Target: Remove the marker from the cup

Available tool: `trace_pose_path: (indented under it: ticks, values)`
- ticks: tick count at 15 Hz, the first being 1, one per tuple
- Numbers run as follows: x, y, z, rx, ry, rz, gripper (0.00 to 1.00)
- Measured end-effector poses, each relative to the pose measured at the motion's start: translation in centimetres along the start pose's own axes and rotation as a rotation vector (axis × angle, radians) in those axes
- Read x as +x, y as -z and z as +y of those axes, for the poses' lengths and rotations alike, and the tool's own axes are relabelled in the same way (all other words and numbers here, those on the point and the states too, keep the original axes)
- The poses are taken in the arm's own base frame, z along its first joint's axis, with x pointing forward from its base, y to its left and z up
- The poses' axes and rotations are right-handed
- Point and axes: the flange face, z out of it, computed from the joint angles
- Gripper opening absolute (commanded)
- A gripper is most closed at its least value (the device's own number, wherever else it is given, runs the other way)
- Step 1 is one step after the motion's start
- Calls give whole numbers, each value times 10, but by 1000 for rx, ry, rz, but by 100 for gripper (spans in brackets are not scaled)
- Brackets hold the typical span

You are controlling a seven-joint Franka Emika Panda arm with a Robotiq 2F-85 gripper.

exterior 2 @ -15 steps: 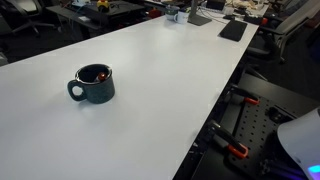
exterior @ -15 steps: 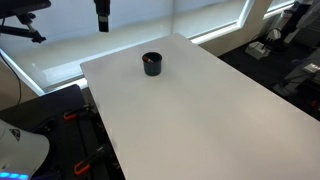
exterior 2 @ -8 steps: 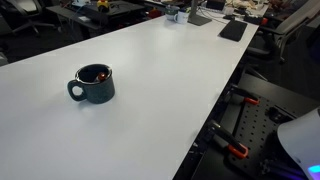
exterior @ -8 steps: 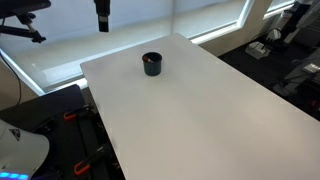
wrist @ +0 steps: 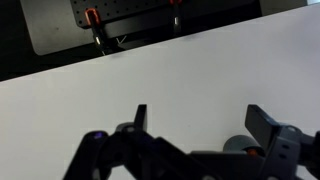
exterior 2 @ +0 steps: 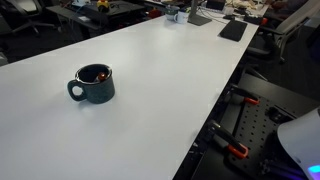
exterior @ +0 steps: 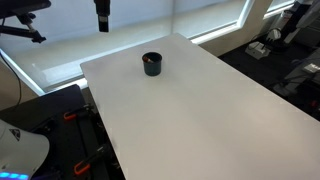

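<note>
The small dark green cup [exterior: 152, 64] stands on the white table [exterior: 200, 110] near its far end; it also shows in an exterior view [exterior 2: 94, 85], with a handle on its left side. The marker [exterior 2: 99, 73] stands inside it, only its reddish-orange end showing at the rim. My gripper [exterior: 101, 26] hangs high above the table, well apart from the cup. In the wrist view the gripper [wrist: 196, 112] is open and empty, and the cup [wrist: 239, 146] peeks out low on the right, partly hidden by the gripper body.
A black flat object [exterior 2: 232, 30] and small items [exterior 2: 178, 14] lie at the table's far end. Black stands with orange clamps [exterior: 72, 115] sit beside the table edge. Bright windows [exterior: 200, 15] are behind, with chairs and desks around.
</note>
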Motion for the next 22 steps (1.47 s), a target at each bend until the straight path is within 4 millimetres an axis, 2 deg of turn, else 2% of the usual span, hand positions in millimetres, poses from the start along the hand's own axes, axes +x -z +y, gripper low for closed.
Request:
trace_pose_path:
  ticks: [10, 13, 18, 22]
  values:
    - [1, -2, -1, -1, 2, -3, 100]
    - [7, -7, -7, -2, 8, -1, 100]
    - [30, -23, -36, -12, -13, 3, 100]
    - [57, -36, -73, -30, -43, 31, 100]
